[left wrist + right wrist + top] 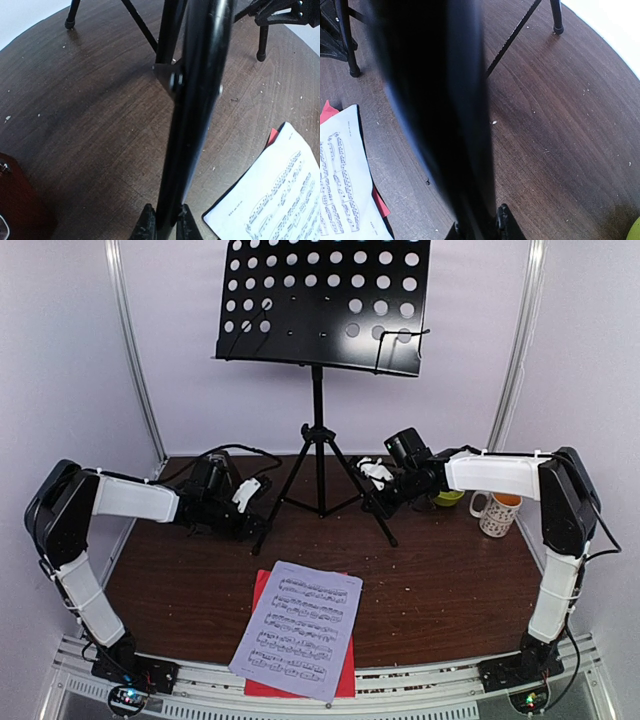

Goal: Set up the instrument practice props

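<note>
At the near table [450, 590] edge the white sheet [297, 628] lies on the red sheet [345, 680]; farther back, the left gripper [164, 225] clamps narrowly one leg of the stand [318, 410]; the right gripper [477, 227] clamps another leg; the stand is upright between them.

The left hand [164, 226] grips a music stand leg [194, 120] above the table [85, 130].
</note>
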